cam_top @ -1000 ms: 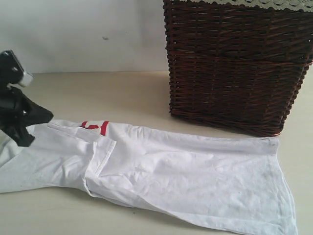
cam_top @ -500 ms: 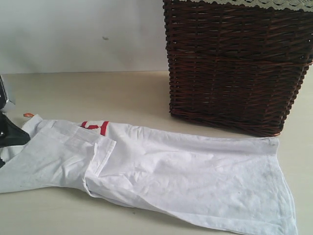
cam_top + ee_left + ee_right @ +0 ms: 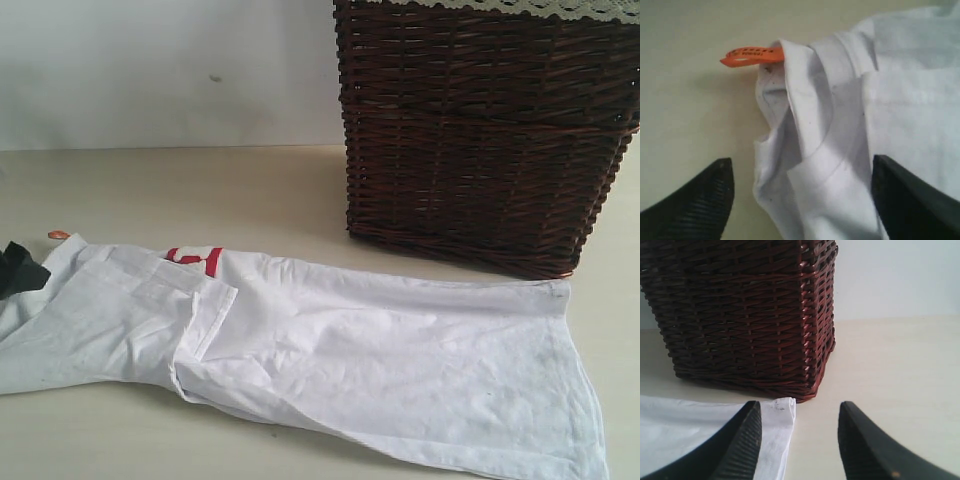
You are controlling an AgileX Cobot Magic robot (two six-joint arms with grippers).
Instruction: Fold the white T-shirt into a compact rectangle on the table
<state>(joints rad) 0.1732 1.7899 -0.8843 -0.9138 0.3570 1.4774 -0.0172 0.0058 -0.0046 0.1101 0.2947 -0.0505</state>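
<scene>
The white T-shirt [image 3: 380,360] lies on the table [image 3: 200,190] as a long flat band running from left to lower right, with one sleeve folded over it. Red lettering [image 3: 195,258] and the small orange tag [image 3: 58,235] show at its left end. One black finger [image 3: 20,268] of my left gripper shows at the far left edge. In the left wrist view that gripper [image 3: 802,165] is open, its jaws wide on either side of the collar fold [image 3: 815,150], near the tag [image 3: 752,54]. My right gripper [image 3: 799,407] is open at the shirt's hem corner [image 3: 782,410], holding nothing.
A big dark wicker basket [image 3: 480,130] with a lace-edged liner [image 3: 520,8] stands at the back right, close behind the shirt's hem end. In the right wrist view the basket [image 3: 740,315] rises just beyond the fingers. A pale wall [image 3: 160,70] backs the table.
My left gripper has opened and moved left and down to the shirt's collar end. The cloth has not moved and the orange tag now shows.
</scene>
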